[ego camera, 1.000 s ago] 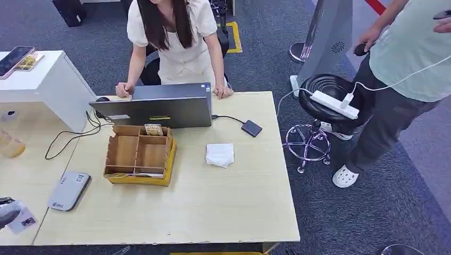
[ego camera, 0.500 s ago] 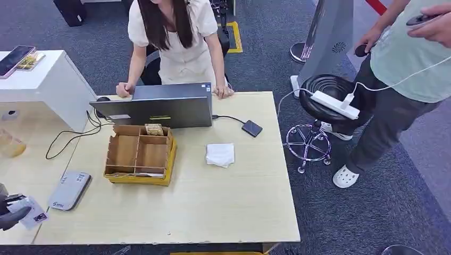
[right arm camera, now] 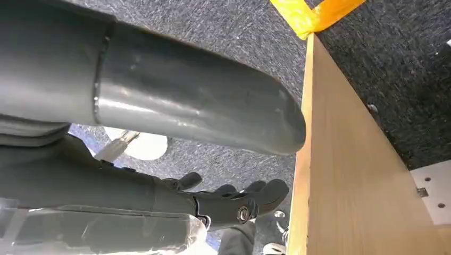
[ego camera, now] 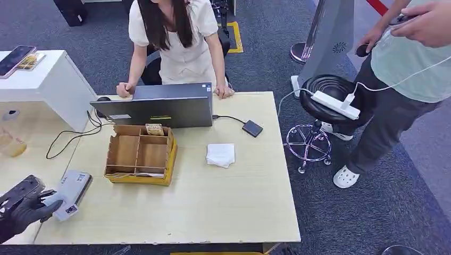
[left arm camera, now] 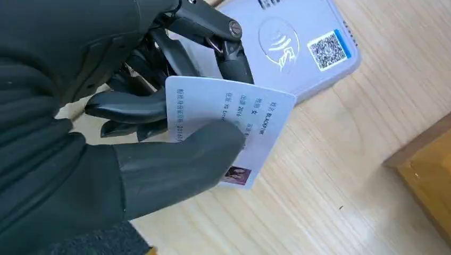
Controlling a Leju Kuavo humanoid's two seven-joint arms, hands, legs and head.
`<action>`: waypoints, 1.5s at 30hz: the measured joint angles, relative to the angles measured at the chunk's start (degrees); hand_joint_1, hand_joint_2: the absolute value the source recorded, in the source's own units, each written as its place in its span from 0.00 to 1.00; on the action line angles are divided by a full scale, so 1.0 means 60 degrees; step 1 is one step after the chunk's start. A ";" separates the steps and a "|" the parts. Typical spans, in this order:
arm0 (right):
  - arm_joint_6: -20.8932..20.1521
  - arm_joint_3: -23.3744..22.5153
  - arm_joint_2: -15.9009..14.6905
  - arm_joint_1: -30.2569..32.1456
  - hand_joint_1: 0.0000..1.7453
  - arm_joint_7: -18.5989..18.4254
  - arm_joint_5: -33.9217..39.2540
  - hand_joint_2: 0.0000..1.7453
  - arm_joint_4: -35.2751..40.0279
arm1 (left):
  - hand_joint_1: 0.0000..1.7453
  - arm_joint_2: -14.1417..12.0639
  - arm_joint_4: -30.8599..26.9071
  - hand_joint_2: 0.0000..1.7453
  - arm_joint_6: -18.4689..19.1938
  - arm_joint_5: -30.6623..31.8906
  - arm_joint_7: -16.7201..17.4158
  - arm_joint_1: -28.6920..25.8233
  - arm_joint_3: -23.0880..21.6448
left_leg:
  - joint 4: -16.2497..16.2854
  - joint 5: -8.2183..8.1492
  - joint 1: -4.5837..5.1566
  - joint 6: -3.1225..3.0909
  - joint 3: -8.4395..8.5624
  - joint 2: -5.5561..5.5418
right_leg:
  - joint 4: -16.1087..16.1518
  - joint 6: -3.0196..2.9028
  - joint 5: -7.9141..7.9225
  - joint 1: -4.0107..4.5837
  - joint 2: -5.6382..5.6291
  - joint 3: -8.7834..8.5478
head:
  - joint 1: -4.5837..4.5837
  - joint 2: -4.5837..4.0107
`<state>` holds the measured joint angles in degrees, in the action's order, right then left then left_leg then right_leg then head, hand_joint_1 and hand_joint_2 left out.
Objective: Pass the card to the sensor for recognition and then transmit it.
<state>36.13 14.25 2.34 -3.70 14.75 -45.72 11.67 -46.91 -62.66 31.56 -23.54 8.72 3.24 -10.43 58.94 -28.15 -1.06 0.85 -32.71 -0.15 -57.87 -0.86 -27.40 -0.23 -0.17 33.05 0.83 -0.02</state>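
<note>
Left hand (left arm camera: 106,138) pinches the card (left arm camera: 228,133) between thumb and fingers, over the sensor's near end, long edge pointing at it.

Left robot hand (ego camera: 26,210) brought card (ego camera: 63,206) over sensor (ego camera: 74,182).

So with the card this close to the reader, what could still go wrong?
The left robot hand holds the card by one end between thumb and fingers, so it might slip or tilt before a clean read. The card sits over the near corner of the card reader, not over its contactless symbol, so recognition may fail. The reader lies loose near the table's left edge, so a nudge from the fingers could shift it.
</note>
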 joint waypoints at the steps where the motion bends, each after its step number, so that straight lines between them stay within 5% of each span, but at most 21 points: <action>1: 0.0000 0.0004 0.0000 0.0001 0.00 0.0000 0.0004 0.00 0.0000 | 1.00 0.0062 0.0072 1.00 -0.0011 0.0039 -0.0036 0.0067 -0.0058 | 0.0000 0.0000 0.0001 0.0000 0.0000 0.0002 | 0.0001 0.0000 0.0000 -0.0001 -0.0002 0.0001 | 0.0000 0.0000; 13: 0.0022 0.0007 0.0000 0.0002 0.00 0.0000 0.0015 0.00 0.0000 | 1.00 0.0598 0.0758 1.00 -0.0153 0.0196 -0.0102 0.0926 -0.0492 | 0.0001 0.0001 0.0001 0.0000 0.0001 0.0001 | 0.0000 0.0000 0.0000 0.0000 -0.0001 0.0001 | 0.0000 0.0000; 35: 0.0040 0.0011 0.0000 0.0000 0.00 0.0011 0.0047 0.00 0.0000 | 1.00 0.0420 0.0856 1.00 -0.0124 -0.0018 -0.0099 0.1035 -0.0612 | 0.0001 0.0000 -0.0001 0.0000 0.0003 0.0008 | 0.0000 0.0000 0.0000 0.0001 -0.0008 0.0002 | 0.0000 0.0000; 45: -0.0004 0.0015 -0.0004 0.0000 0.00 0.0109 0.0036 0.00 0.0000 | 1.00 -0.0860 0.0059 1.00 0.0746 -0.1721 0.0564 0.0995 -0.0572 | 0.0001 0.0000 -0.0006 0.0001 0.0001 0.0022 | -0.0001 -0.0001 0.0000 0.0006 -0.0021 0.0008 | 0.0000 0.0000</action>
<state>36.11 14.34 2.32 -3.70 15.41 -45.51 11.67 -52.07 -62.31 36.04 -33.86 12.11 9.21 -13.86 58.95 -28.15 -1.10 0.85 -32.70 -0.01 -57.87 -0.86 -27.40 -0.20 -0.30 33.10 0.83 -0.02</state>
